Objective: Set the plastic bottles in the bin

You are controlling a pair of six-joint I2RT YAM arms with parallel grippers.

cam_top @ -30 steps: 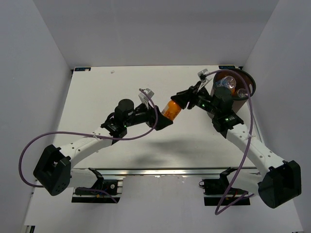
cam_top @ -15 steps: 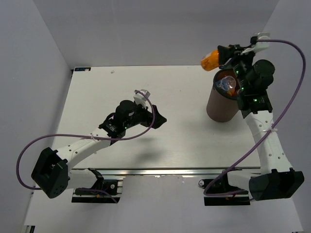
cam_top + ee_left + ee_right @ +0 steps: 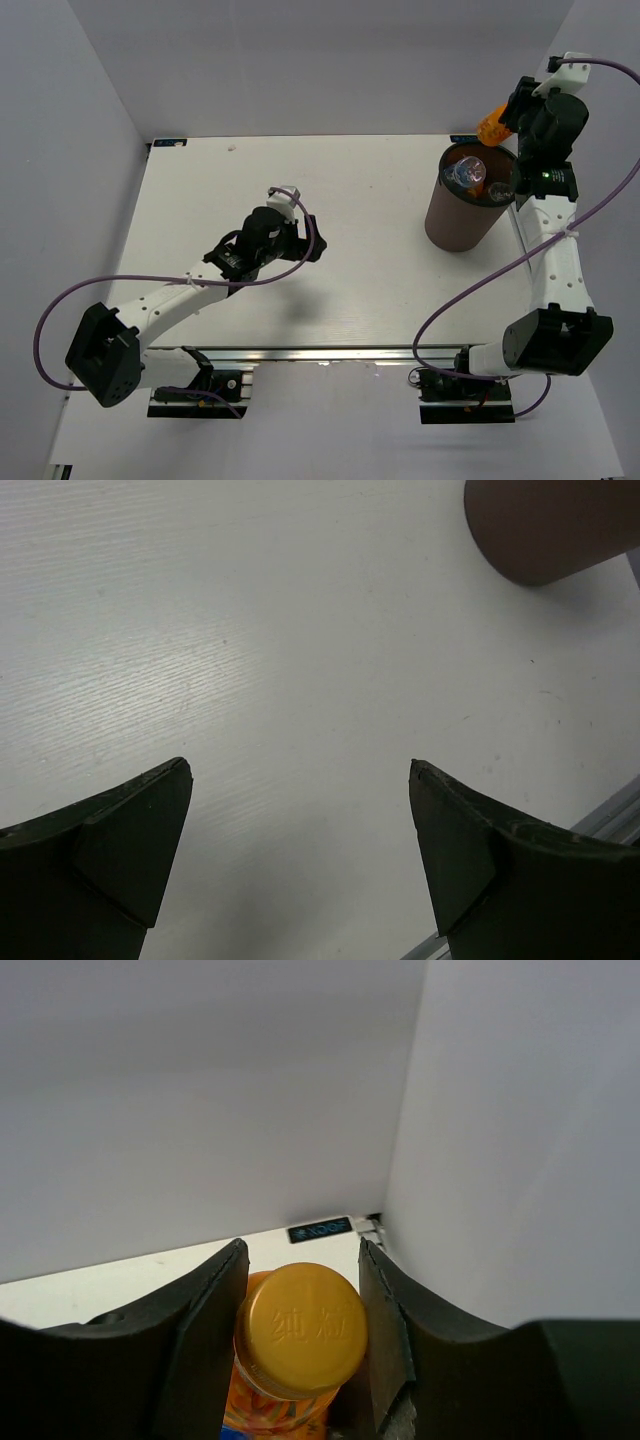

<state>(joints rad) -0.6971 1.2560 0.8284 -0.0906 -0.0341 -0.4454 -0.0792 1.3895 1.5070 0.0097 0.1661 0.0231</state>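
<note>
The dark brown bin point(image 3: 452, 215) stands at the table's far right, with clear bottles point(image 3: 470, 172) lying inside it. My right gripper point(image 3: 505, 118) is raised above the bin's far rim and is shut on an orange bottle point(image 3: 491, 123). In the right wrist view the bottle's orange cap point(image 3: 300, 1326) sits between my fingers point(image 3: 205, 1330). My left gripper point(image 3: 318, 242) is open and empty over the middle of the table. In the left wrist view its fingers point(image 3: 130, 845) frame bare table, and the bin's side point(image 3: 550, 525) shows at the top right.
White walls enclose the table on the left, back and right; my right gripper is close to the back right corner. The table's near edge rail point(image 3: 330, 352) runs between the arm bases.
My right gripper lifted the orange bottle from over mid-table and carried it right to above the bin's far rim. My left gripper drew back slightly, empty.
</note>
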